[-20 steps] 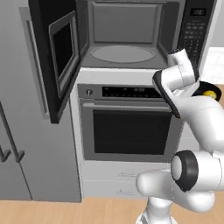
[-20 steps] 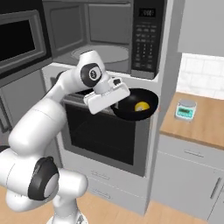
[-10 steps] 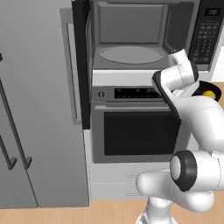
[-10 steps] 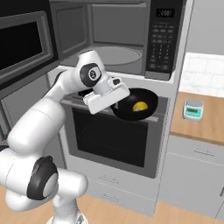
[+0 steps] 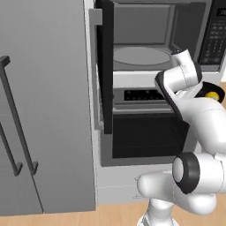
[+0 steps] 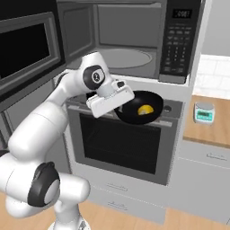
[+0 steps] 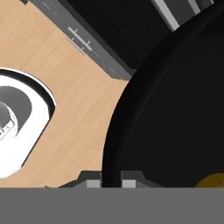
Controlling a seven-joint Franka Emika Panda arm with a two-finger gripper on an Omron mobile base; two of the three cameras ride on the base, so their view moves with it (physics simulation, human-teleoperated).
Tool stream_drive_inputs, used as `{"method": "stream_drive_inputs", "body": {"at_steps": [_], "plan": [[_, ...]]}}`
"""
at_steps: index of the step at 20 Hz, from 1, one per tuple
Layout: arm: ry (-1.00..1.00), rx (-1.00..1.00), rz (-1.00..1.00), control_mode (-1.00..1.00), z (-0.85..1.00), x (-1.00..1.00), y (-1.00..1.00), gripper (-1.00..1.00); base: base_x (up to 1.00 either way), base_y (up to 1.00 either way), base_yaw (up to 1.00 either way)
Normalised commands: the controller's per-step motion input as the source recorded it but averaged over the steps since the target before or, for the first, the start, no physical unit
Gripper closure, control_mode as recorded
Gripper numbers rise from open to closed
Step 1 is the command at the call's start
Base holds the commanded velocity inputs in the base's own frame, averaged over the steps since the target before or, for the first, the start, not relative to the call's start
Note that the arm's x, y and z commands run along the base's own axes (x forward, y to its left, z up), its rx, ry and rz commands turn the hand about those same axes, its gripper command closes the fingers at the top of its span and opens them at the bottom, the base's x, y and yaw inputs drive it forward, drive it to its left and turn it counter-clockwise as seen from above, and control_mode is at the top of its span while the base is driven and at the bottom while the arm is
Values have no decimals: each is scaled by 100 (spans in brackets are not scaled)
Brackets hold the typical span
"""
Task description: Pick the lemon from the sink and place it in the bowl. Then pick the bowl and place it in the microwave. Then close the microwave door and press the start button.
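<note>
The black bowl [image 6: 134,115] hangs in the air in front of the oven, below the microwave's [image 6: 128,27] open cavity. My gripper [image 6: 120,108] is shut on the bowl's left rim. The yellow lemon [image 6: 144,109] lies inside the bowl. In the hand view my gripper [image 7: 111,183] pinches the rim of the bowl [image 7: 175,109], and a sliver of the lemon [image 7: 212,180] shows at the lower right. The microwave door [image 6: 27,49] stands swung open to the left. In the left base view the microwave door [image 5: 105,66] is edge-on, with the lemon [image 5: 212,95] behind my wrist.
The glass turntable [image 6: 121,58] lies bare in the grey cavity, with the button panel [image 6: 177,40] to its right. The oven [image 6: 121,143] sits below. A small scale [image 6: 203,113] stands on the wooden counter at the right. Tall grey fridge doors [image 5: 44,110] are at the left.
The base has driven, so both base views have shifted and the microwave and oven appear nearer. The arm keeps its pose, with the bowl and lemon still held.
</note>
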Motion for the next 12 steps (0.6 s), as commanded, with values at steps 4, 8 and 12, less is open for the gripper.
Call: {"method": "stream_drive_inputs", "body": {"at_steps": [4, 8, 12], "plan": [[0, 0, 0, 100, 0, 0, 0, 100, 49, 1, -1], [0, 0, 0, 100, 0, 0, 0, 100, 37, 15, -3], [0, 0, 0, 100, 0, 0, 0, 100, 11, 21, -2]]}}
